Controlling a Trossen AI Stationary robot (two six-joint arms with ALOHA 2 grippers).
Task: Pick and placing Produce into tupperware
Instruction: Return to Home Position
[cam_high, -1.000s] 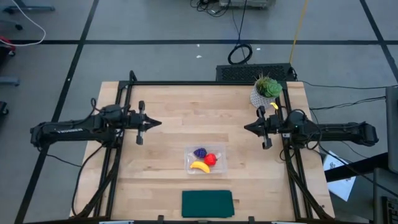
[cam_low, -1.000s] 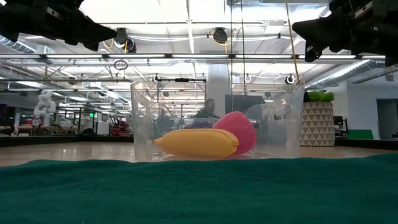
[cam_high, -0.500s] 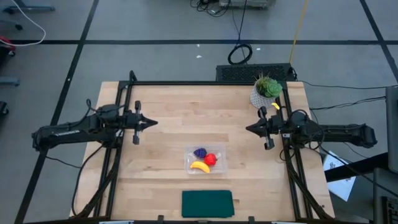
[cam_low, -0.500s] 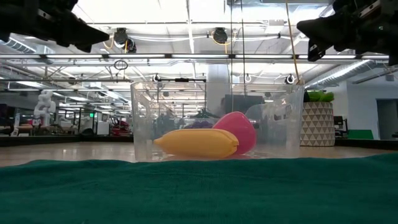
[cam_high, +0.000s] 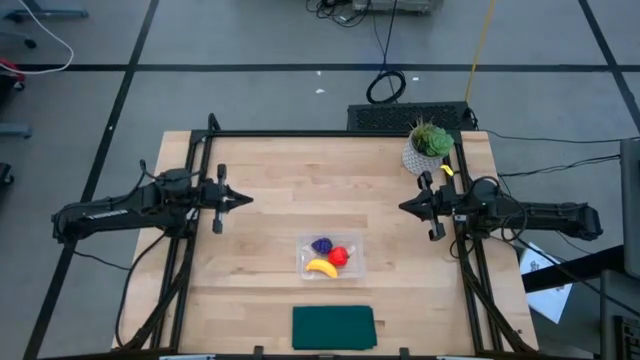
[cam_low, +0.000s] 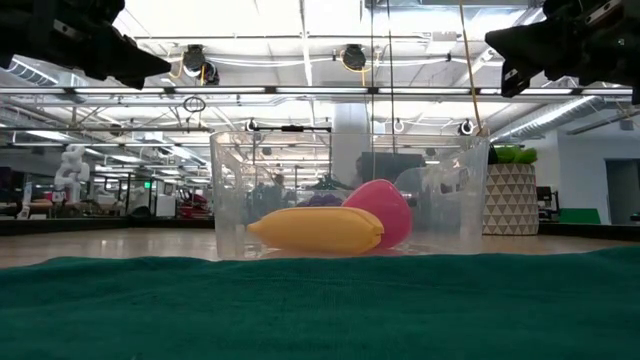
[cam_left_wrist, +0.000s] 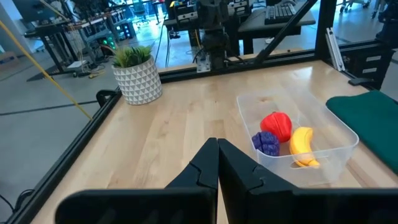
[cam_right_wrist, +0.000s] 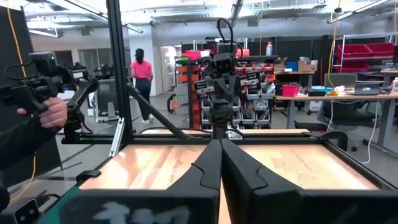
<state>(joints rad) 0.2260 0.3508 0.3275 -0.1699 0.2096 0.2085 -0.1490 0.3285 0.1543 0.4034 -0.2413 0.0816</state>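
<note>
The clear tupperware (cam_high: 332, 256) stands on the table's near middle. Inside it lie the purple grape cluster (cam_high: 322, 245), the red bell pepper and the yellow banana (cam_high: 320, 267), also seen in the left wrist view as the grapes (cam_left_wrist: 266, 142), the bell pepper and the banana (cam_left_wrist: 302, 145). My left gripper (cam_high: 247, 199) hovers shut over the table's left side. My right gripper (cam_high: 403, 207) hovers shut over the right side. Both hang high above the table and hold nothing.
A dark green cloth (cam_high: 333, 327) lies flat at the near edge. A green plant in a white pot (cam_high: 427, 147) stands at the far right corner. A black frame borders the table. Bare wood lies between the arms. People show in the room beyond.
Both arms have drawn back a little from the middle: my left gripper toward the table's left edge, my right gripper toward the right edge. The tupperware and the fruit have stayed still.
</note>
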